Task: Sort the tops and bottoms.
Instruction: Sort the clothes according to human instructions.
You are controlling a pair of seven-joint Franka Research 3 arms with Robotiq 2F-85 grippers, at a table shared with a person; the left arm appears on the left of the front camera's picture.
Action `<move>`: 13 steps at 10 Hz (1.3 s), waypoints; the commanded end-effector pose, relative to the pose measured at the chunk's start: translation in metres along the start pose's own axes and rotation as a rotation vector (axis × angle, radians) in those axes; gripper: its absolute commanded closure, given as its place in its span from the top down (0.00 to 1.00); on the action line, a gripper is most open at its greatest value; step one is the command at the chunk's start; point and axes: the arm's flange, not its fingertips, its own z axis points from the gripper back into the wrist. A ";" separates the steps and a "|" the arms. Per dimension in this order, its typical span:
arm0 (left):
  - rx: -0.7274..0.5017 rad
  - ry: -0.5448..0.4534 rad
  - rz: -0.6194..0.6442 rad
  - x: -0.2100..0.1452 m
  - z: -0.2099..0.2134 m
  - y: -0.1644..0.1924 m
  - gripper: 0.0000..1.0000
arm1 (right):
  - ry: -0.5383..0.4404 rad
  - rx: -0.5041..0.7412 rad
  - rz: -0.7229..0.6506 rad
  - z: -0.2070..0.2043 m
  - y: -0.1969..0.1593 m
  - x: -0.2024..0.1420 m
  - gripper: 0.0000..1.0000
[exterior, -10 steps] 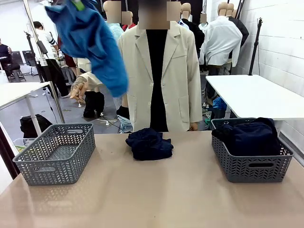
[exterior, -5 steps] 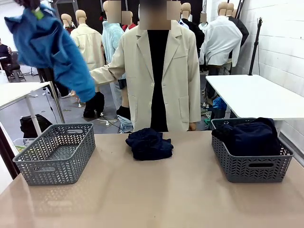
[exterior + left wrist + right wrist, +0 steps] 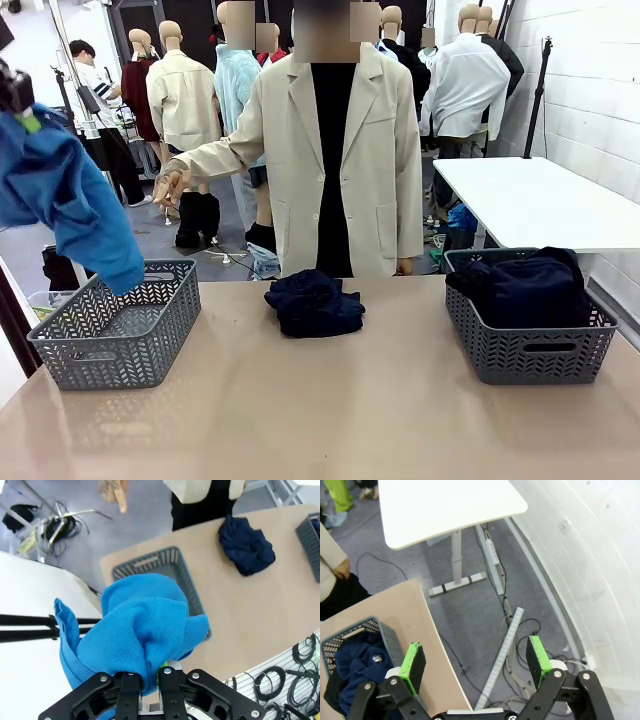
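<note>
The top, a bright blue knit garment (image 3: 62,205), hangs at the far left with its lower end over the left grey basket (image 3: 120,350). My left gripper (image 3: 22,110) is shut on its upper edge. In the left wrist view the blue garment (image 3: 142,630) bunches above the shut left gripper (image 3: 150,680) and hides part of the basket (image 3: 146,562). One dark navy bottom (image 3: 313,303) lies crumpled at the table's far middle. More dark bottoms (image 3: 525,285) fill the right grey basket (image 3: 530,355). My right gripper (image 3: 476,662) stands open over the floor beyond the table's right edge.
A person in a beige jacket (image 3: 340,160) stands at the far side, one hand (image 3: 170,185) held out to picture left. A white table (image 3: 530,200) stands behind the right basket. The right wrist view shows the right basket (image 3: 387,637) and cables on the floor.
My left gripper has swung the blue garment from high near the top middle-left down and to the left, over the left basket. The navy garment and baskets have not moved.
</note>
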 end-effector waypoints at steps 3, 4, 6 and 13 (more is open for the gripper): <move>0.000 0.000 0.000 0.000 0.000 0.000 0.00 | 0.002 -0.003 0.013 0.000 0.002 -0.002 1.00; 0.000 0.000 0.000 0.000 0.000 0.000 0.00 | 0.002 -0.003 0.013 0.000 0.002 -0.002 1.00; -0.019 0.014 0.012 -0.007 -0.009 -0.004 0.00 | 0.002 -0.003 0.013 0.000 0.002 -0.002 1.00; -0.347 0.398 0.091 -0.031 -0.197 0.002 0.00 | 0.002 -0.003 0.013 0.000 0.002 -0.002 1.00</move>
